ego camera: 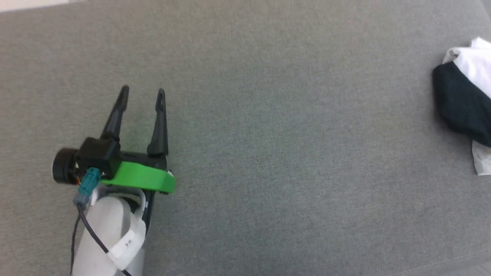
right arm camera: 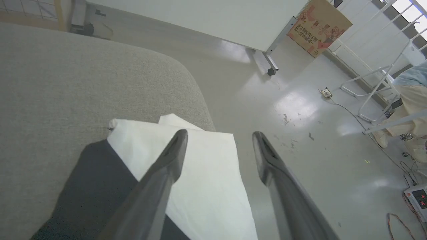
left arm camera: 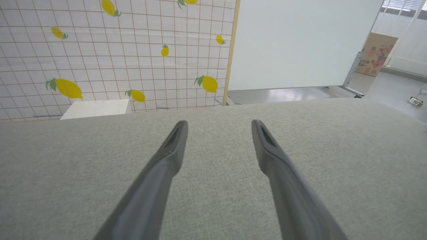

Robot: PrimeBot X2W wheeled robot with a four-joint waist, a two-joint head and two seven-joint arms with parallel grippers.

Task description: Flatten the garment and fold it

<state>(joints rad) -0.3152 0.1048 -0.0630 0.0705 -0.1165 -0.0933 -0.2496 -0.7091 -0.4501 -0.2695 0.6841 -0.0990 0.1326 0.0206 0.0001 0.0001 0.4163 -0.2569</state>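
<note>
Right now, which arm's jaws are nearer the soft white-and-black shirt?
Right. The right jaws hang open over the shirt; the left jaws hover far off over grey fabric surface.

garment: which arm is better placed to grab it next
Probably right. The right gripper hangs open well above the garment at the edge of the grey surface, while the left gripper is open over bare fabric, far from the garment at the head view's right edge.

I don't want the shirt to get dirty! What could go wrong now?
1. The garment lies right at the grey cushion's rounded edge, and its white part seems to reach out over the floor. It might slide off.
2. The open right gripper hangs well above it. If one of its fingers catches the cloth when the arm moves, it could drag or rumple the garment.
</note>
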